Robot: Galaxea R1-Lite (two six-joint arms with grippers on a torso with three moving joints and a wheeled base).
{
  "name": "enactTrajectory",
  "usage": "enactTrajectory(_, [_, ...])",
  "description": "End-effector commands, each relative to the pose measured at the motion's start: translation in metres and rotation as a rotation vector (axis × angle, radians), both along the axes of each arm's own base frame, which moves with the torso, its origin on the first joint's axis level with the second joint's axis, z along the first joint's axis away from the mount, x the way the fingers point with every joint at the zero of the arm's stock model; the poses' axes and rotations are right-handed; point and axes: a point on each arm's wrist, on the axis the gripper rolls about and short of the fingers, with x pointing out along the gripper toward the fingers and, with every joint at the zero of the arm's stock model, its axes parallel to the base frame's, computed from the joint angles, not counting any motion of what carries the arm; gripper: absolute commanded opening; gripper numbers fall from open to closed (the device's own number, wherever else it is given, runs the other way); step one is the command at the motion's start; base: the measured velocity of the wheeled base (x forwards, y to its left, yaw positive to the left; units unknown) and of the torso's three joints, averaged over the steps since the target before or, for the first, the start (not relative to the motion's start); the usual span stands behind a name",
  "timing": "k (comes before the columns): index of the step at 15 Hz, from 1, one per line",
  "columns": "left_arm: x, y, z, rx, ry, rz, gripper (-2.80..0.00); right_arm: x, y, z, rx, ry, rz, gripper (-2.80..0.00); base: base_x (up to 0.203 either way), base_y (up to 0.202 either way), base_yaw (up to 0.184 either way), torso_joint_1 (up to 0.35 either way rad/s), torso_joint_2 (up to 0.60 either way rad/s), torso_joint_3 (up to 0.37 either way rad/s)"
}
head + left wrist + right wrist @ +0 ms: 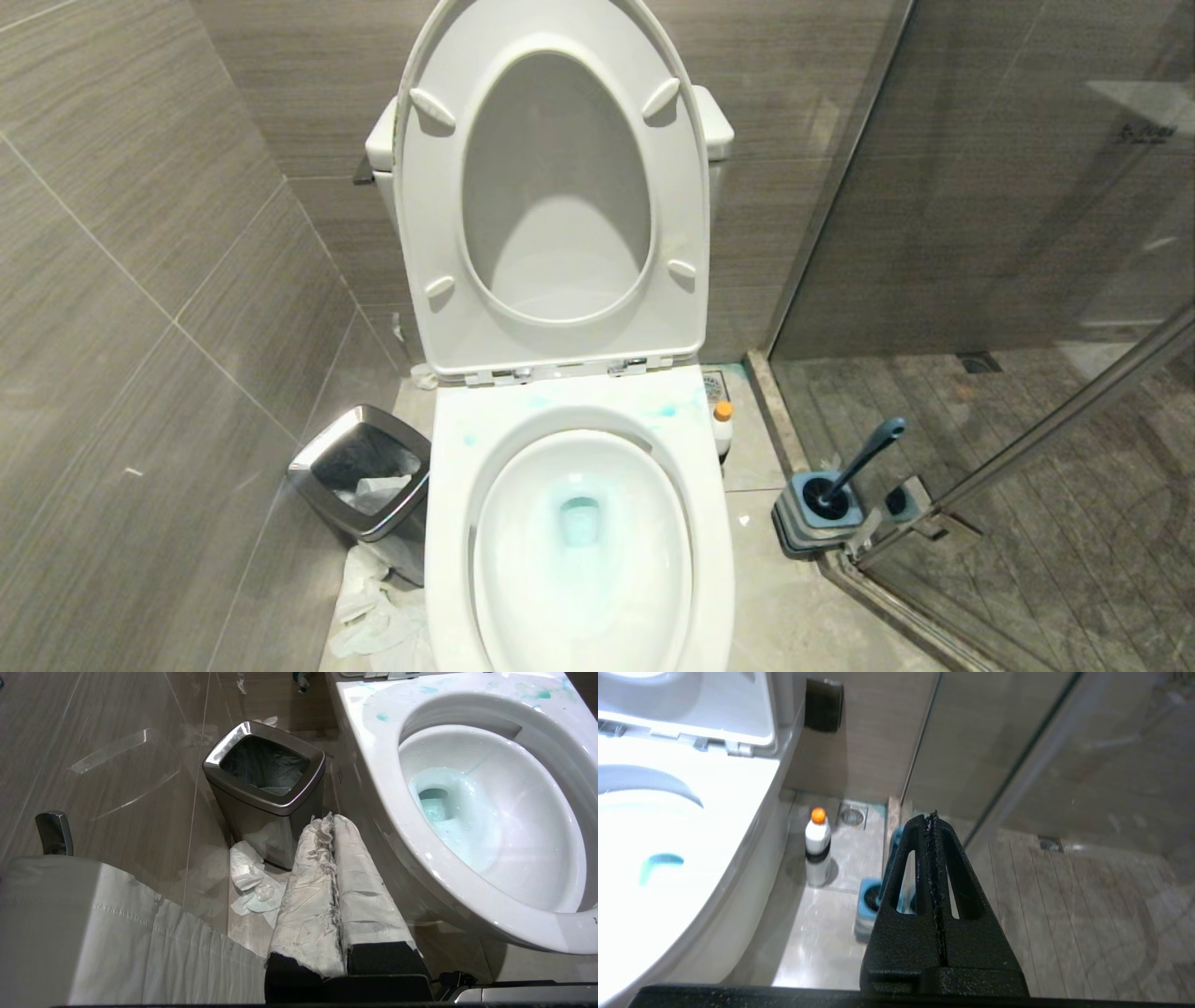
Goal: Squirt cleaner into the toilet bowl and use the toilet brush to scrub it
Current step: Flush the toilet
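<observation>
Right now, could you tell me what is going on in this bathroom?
Nothing is being handled at the moment. The toilet bowl already has turquoise cleaner in its water and smeared on the rim. The cleaner bottle stands capped on the floor beside the toilet. The toilet brush sits in its holder by the shower door. The right gripper is shut and empty above the holder. The left gripper is shut and idle near the waste bin.
</observation>
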Motion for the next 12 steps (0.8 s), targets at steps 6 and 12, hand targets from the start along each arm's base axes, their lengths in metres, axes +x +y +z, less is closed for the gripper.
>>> enactTrajectory(6, [0.0,0.0,0.0,0.0,0.002,0.0,-2.8,-0.057,-0.004,-0.053,0.027,0.023,-0.014,-2.8,0.0,0.0,0.0,0.0,0.0,0.0])
enactTrajectory(12, [0.0,0.0,0.0,0.0,0.002,0.0,-2.8,-0.076,-0.002,-0.089,0.046,0.125,0.023,-2.8,0.0,0.0,0.0,0.0,0.0,0.0])
